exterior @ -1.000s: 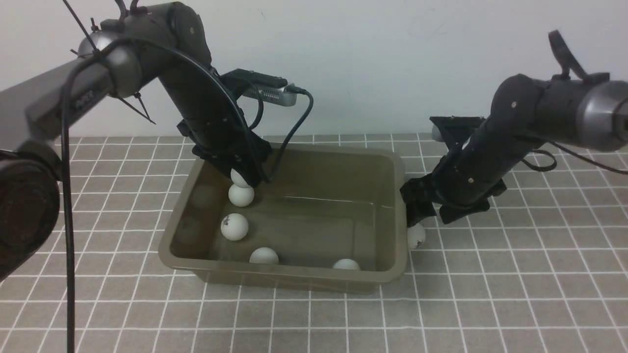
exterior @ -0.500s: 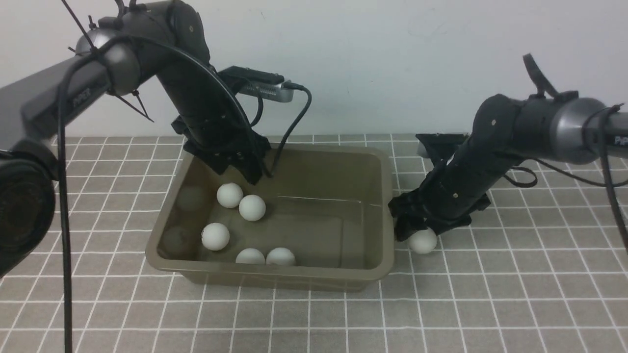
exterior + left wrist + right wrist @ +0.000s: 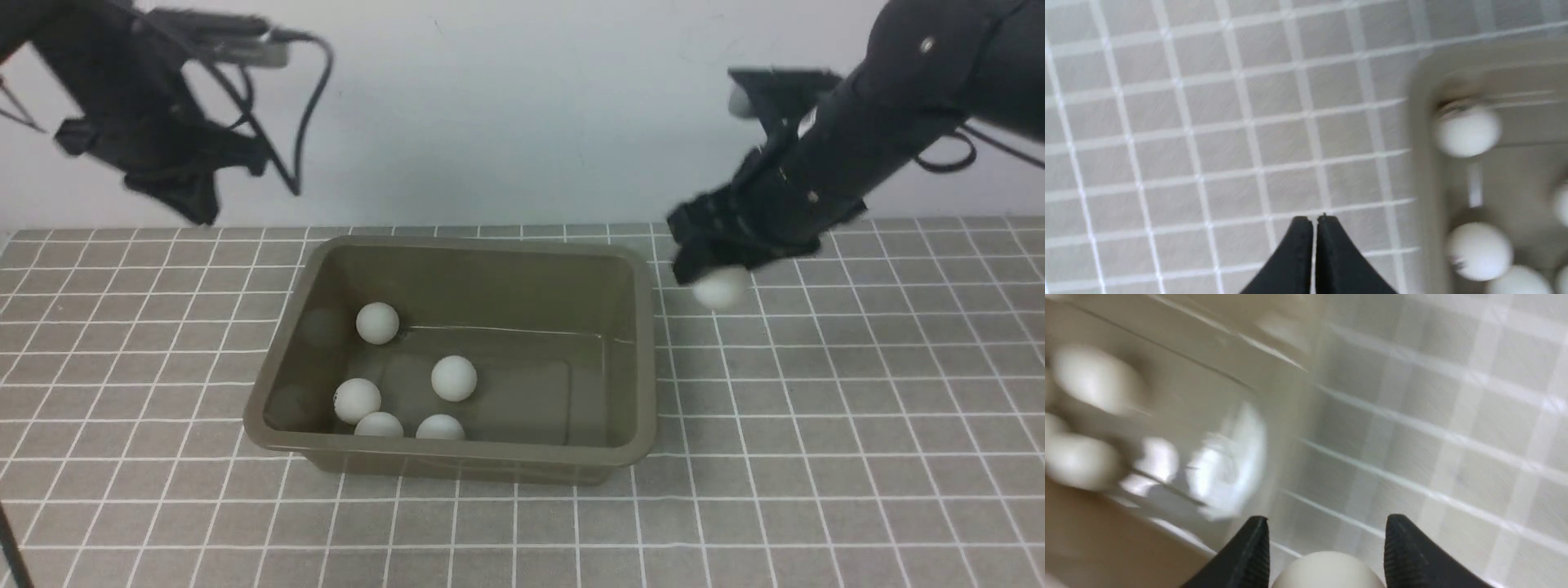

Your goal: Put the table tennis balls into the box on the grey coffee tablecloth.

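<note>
The olive-grey box (image 3: 645,359) stands in the middle of the grey coffee tablecloth (image 3: 816,457), with several white table tennis balls (image 3: 453,378) inside, mostly at its left and front. My right gripper (image 3: 712,273) is shut on one more ball (image 3: 722,287) and holds it in the air just right of the box's far right corner. In the right wrist view the ball (image 3: 1327,571) sits between the fingers (image 3: 1404,547). My left gripper (image 3: 196,214) is raised at the far left, shut and empty. In the left wrist view, my left gripper (image 3: 1314,220) hangs over cloth beside the box (image 3: 1423,163).
The checked cloth covers the whole table up to a plain white wall (image 3: 506,114) behind. The left arm's cable (image 3: 306,98) hangs in the air above the far left of the cloth.
My left gripper has risen out of the box and swung up and left; its ball now lies in the box. My right gripper has lifted the ball off the cloth. Balls rolled.
</note>
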